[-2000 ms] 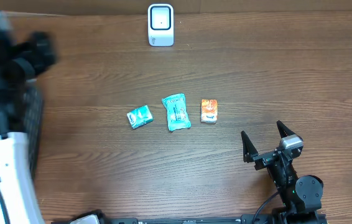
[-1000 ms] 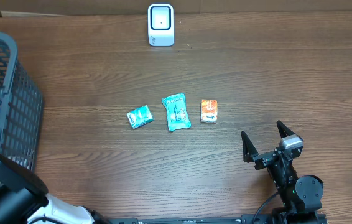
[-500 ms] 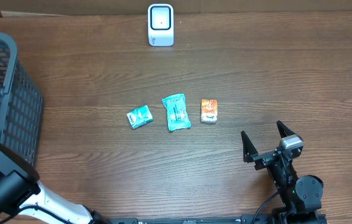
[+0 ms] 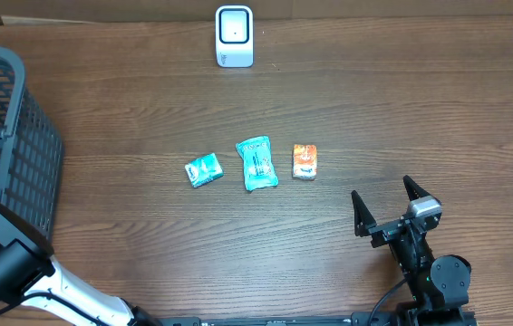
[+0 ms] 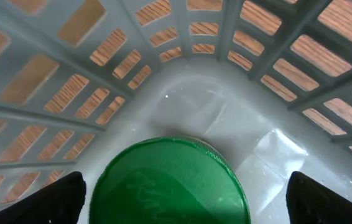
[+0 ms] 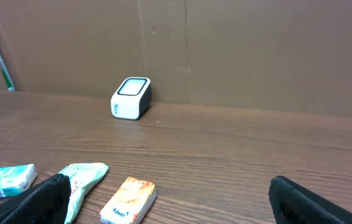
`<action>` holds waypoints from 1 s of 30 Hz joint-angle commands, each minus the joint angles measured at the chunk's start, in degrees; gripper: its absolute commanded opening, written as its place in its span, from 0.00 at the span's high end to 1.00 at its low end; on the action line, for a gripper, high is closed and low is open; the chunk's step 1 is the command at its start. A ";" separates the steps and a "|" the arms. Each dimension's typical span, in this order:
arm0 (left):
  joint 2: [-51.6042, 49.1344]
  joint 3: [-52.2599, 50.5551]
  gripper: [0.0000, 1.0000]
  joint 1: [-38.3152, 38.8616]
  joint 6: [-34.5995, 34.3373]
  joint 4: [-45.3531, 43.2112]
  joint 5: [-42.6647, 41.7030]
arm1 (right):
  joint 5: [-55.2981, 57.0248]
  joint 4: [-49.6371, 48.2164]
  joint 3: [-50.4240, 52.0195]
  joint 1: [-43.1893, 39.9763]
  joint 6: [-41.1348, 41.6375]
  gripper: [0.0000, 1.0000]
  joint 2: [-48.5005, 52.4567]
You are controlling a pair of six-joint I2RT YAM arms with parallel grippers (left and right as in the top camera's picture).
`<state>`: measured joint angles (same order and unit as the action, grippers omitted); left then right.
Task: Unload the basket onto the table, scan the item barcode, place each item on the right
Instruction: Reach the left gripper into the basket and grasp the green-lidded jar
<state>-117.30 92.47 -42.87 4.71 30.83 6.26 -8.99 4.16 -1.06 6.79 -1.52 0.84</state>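
Overhead: one white barcode scanner (image 4: 234,36) stands at the far edge of the wooden table (image 4: 420,109). Three packets lie in a row mid-table: a small teal packet (image 4: 204,169), a longer teal packet (image 4: 256,163) and an orange packet (image 4: 304,161). One dark mesh basket (image 4: 21,154) sits at the left edge. The right gripper (image 4: 382,190) rests near the front, fingers spread wide and empty, well apart from the packets.

Left wrist: the left gripper (image 5: 185,205) is inside the basket, fingers wide apart and gripping nothing. One green round lid (image 5: 170,183) lies below, between them, in a corner.

Right wrist: the scanner, three packets, wood grain and a brown board wall (image 6: 257,50) behind.
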 commanded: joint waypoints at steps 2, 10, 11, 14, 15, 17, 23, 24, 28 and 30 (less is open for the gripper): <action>-3.04 0.15 0.14 -0.28 0.83 -0.02 -0.09 | -0.02 -0.20 0.59 0.24 0.15 0.00 -0.68; -3.21 0.24 0.36 -0.28 -0.31 -0.92 -0.07 | -0.02 -0.17 0.59 0.24 0.15 0.00 -0.66; -3.17 0.28 0.37 -0.26 -0.50 -0.92 -0.07 | -0.02 -0.20 0.59 0.22 0.15 0.00 -0.66; -2.73 0.28 0.40 -0.22 -1.14 -0.79 -0.09 | -0.02 -0.17 0.59 0.22 0.15 0.00 -0.66; -2.47 0.28 0.40 -0.22 -1.53 -0.61 -0.09 | -0.02 -0.17 0.59 0.24 0.15 0.00 -0.68; -1.51 0.28 0.43 -0.22 -2.23 0.00 -0.09 | -0.02 -0.20 0.59 0.24 0.15 0.00 -0.66; 4.26 0.28 0.46 -0.22 -5.01 1.68 -0.09 | -0.02 -0.20 0.59 0.24 0.15 0.00 -0.66; 5.84 0.28 0.46 -0.24 -5.84 1.92 -0.11 | -0.02 -0.17 0.59 0.24 0.15 0.00 -0.66; 12.13 0.28 0.47 -0.22 -10.99 2.86 -0.13 | -0.02 -0.17 0.59 0.24 0.15 0.00 -0.66; 15.82 0.28 0.46 -0.17 -14.58 3.39 -0.15 | -0.02 -0.17 0.59 0.24 0.15 0.00 -0.66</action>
<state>-110.06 92.16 -42.89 -3.18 34.37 6.07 -8.99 4.16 -1.06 6.79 -1.50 0.84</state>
